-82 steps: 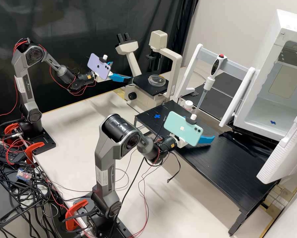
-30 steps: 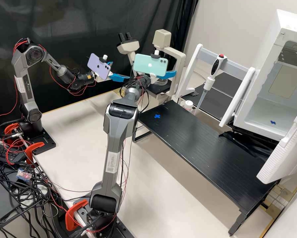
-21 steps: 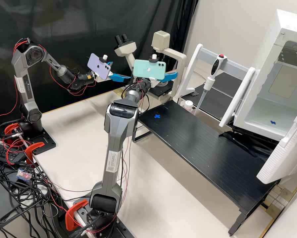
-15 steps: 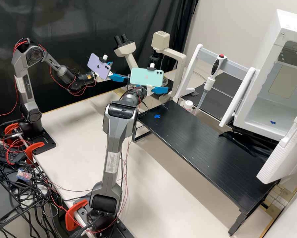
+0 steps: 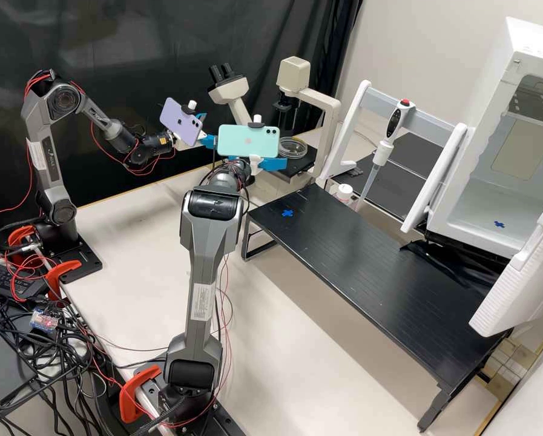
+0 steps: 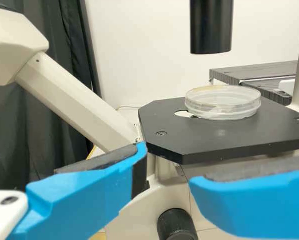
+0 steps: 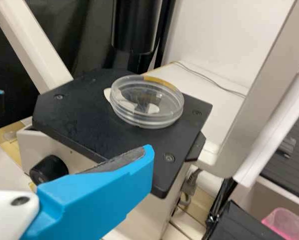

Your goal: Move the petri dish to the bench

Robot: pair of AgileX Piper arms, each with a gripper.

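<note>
On microscope stage (image 7: 74,120), petri dish (image 7: 147,102) lies flat, unheld. Right claw (image 5: 277,163) near it, wide, empty; left claw (image 6: 167,165) also spread. Step, probably: lining up pickup. Next: straddle rim squarely, close gently, lift.

The light is bright and even in the high view, and it catches the upper faces. Soft grey shadows lie on the pale surface (image 5: 132,221), and its near part is almost washed out. The black surface (image 5: 392,290) carries a faint sheen, while the curtain (image 5: 132,36) sinks into darkness. In the left wrist view the wall (image 6: 149,55) is bright behind the dim stage (image 6: 214,142). Small glints edge the petri dish (image 7: 147,119) in the right wrist view.
</note>
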